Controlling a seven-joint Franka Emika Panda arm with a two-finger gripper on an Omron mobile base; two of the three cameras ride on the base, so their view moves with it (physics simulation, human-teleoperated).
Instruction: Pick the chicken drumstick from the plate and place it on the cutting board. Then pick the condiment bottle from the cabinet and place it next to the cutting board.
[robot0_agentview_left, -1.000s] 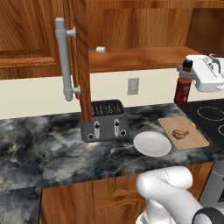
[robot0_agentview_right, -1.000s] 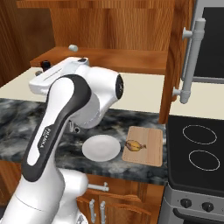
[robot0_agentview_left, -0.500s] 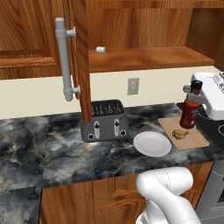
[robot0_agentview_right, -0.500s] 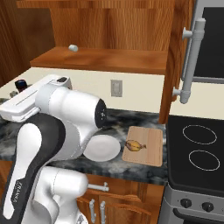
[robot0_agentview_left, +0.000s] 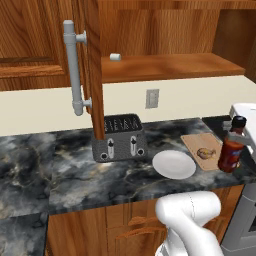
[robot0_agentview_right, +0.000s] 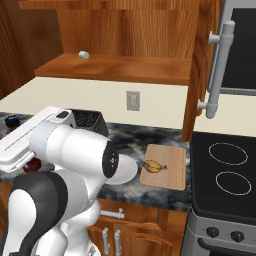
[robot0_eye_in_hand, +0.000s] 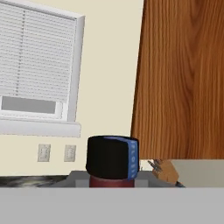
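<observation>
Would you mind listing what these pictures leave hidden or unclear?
- Gripper: fingertips hidden behind the condiment bottle cap in the hand view.
- Plate: in the right base view, mostly hidden by the arm.
- Whether the bottle rests on the counter: unclear in the left base view.

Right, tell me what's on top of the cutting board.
The chicken drumstick lies on the cutting board. In the left base view the condiment bottle overlaps the board's right end, so whatever lies under it is covered. Whether the bottle touches the counter is unclear.
</observation>
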